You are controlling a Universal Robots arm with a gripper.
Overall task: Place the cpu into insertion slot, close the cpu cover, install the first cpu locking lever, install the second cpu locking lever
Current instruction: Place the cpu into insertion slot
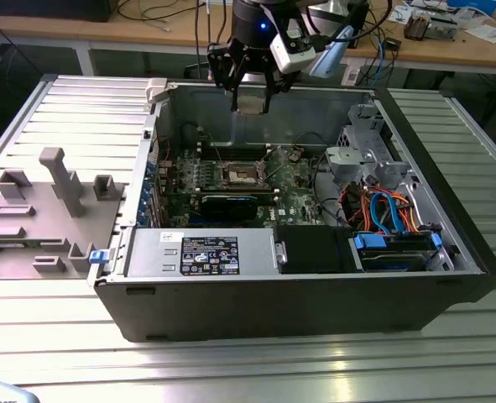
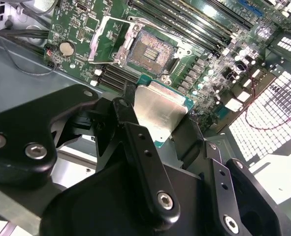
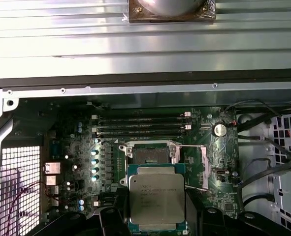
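Above the open computer case (image 1: 273,298), your gripper (image 1: 249,105) is hanging with its fingers (image 2: 135,137) clamping the cpu (image 2: 160,115), well clear of the motherboard (image 2: 86,24). Both wrist views are showing you the insertion slot (image 2: 150,49) lying bare beyond the chip, with the cpu cover (image 2: 108,42) standing swung open beside it. The exterior view is showing you the ribbed metal bench (image 1: 231,369) around the case.

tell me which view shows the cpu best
The first wrist view: the cpu faces the camera flat, top fully shown. The second wrist view shows it slanted, partly behind the gripper. The exterior view shows it far off.
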